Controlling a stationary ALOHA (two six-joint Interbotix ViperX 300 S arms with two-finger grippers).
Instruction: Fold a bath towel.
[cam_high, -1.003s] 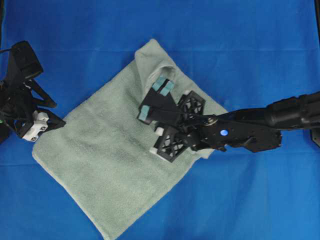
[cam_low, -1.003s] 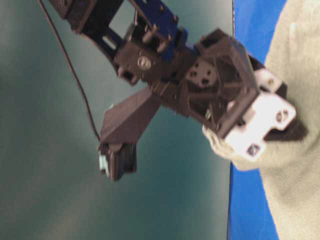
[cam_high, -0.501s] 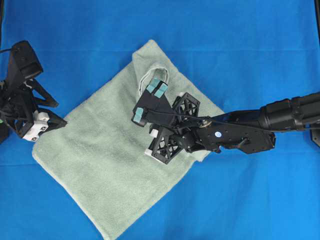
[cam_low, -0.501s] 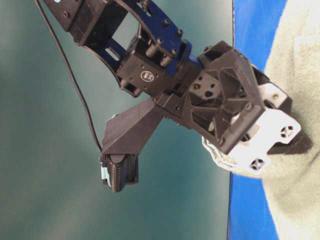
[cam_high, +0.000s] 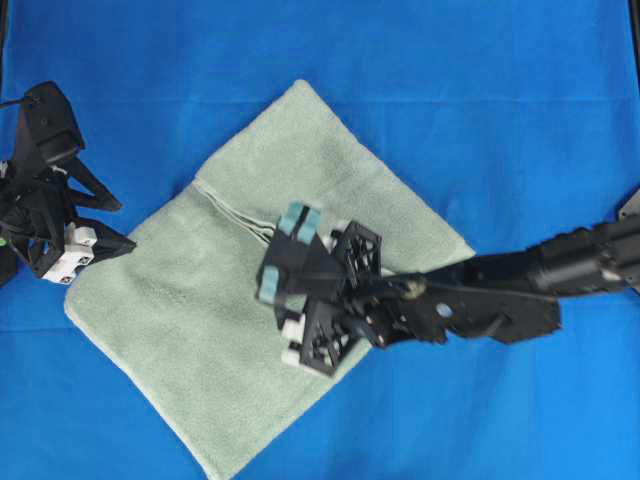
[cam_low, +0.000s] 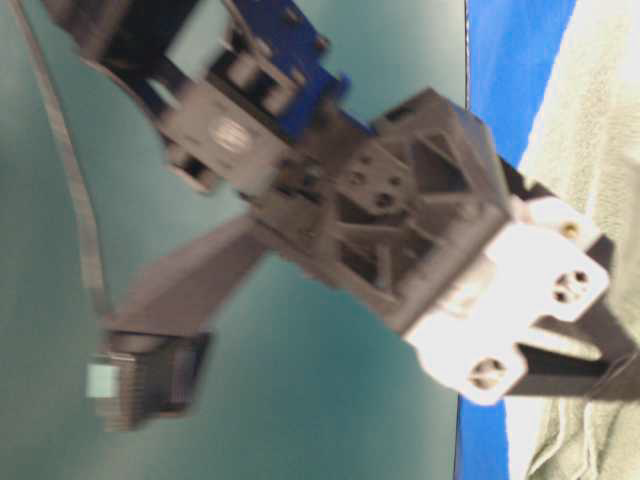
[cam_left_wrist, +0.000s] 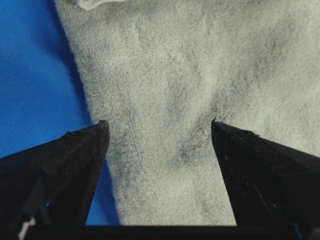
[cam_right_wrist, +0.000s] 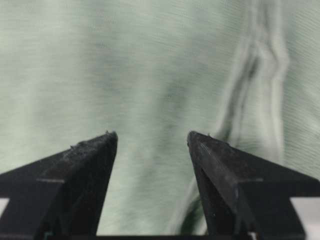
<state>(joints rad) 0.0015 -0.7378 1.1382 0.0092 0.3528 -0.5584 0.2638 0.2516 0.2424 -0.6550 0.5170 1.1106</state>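
The bath towel (cam_high: 220, 330) is lying mostly spread out on the blue surface (cam_high: 480, 90). The right pincer (cam_high: 283, 255) is hovering open and empty over its middle, likely positioning itself. The left pincer (cam_high: 100, 225) is waiting open and empty at the edge.

Left pincer (cam_left_wrist: 159, 131) spread wide and empty, right pincer (cam_right_wrist: 152, 141) parted, arm reaching leftward

I find no text, label, brand or number that I can read in any view. A round emblem (cam_low: 228, 132) sits on my right arm's grey motor housing in the table-level view, but it is blurred beyond reading. My bath towel (cam_high: 250, 300), the blue table (cam_high: 480, 100) and my black fingers (cam_left_wrist: 75, 160) bear no print.
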